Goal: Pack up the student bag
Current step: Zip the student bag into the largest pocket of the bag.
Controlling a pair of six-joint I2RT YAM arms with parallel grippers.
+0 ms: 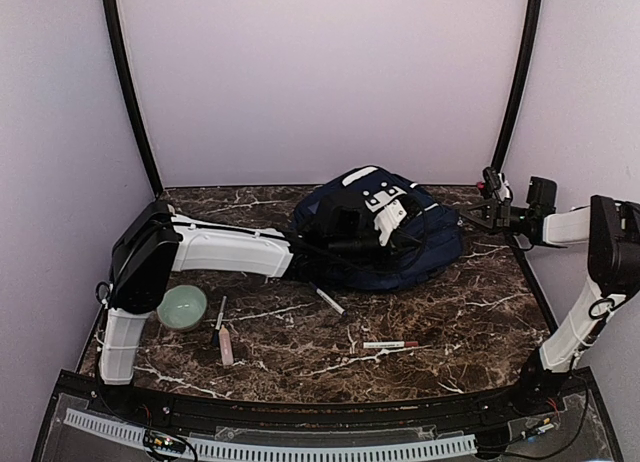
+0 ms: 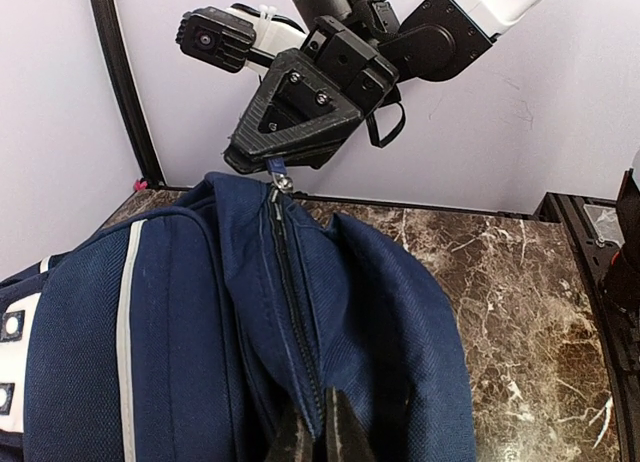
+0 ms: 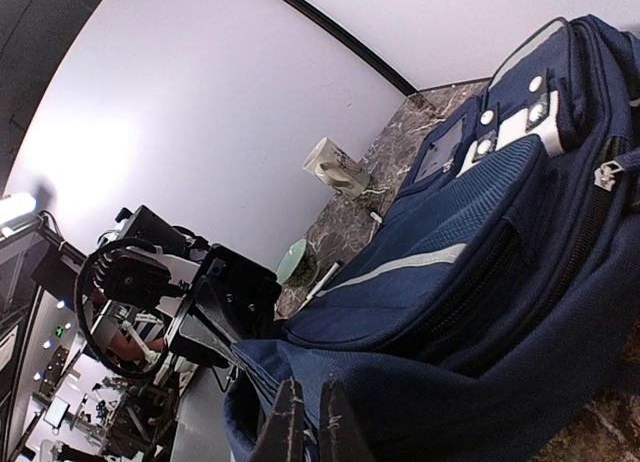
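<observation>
The student bag (image 1: 380, 232), navy with thin white stripes and white patches, lies at the back middle of the marble table. My left gripper (image 2: 320, 407) is shut on the bag's fabric right beside its zipper (image 2: 290, 282). At the far end of that zipper the right gripper (image 2: 278, 167) is shut on the zipper pull (image 2: 283, 182). From above, the left gripper (image 1: 405, 244) reaches onto the bag from the left. The right gripper (image 1: 463, 215) touches the bag's right edge. In the right wrist view its fingers (image 3: 291, 402) pinch blue fabric.
A pale green bowl (image 1: 182, 306) sits by the left arm. Near it lie a thin dark-tipped tool (image 1: 217, 322) and a pink stick (image 1: 226, 345). A white pen (image 1: 329, 301) lies in front of the bag and a red-and-white pen (image 1: 390, 344) nearer the front.
</observation>
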